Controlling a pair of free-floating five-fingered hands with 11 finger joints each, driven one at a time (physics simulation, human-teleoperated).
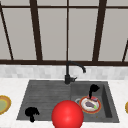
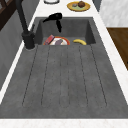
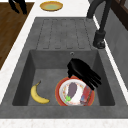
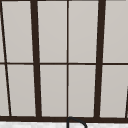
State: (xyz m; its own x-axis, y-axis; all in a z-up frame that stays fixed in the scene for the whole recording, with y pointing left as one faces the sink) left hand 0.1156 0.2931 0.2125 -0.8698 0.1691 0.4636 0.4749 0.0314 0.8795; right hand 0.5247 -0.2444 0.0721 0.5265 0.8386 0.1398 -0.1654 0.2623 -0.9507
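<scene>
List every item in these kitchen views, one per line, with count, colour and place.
sink: one, dark grey, basin at the right and ribbed drainboard at the left
faucet: one, black, behind the sink at the middle
plate: one, red-orange rim with white centre, in the basin
eggplant: one, purple, on that plate
banana: one, yellow, on the basin floor beside the plate
red ball: one, nearer the camera than the sink
bowls: two, yellow-orange with green inside, on the counter left and right of the sink
window: one, dark brown frame, above the sink
left robot hand: one, black, in front of the counter
right robot hand: one, black, fingers straight, just above the plate
</scene>
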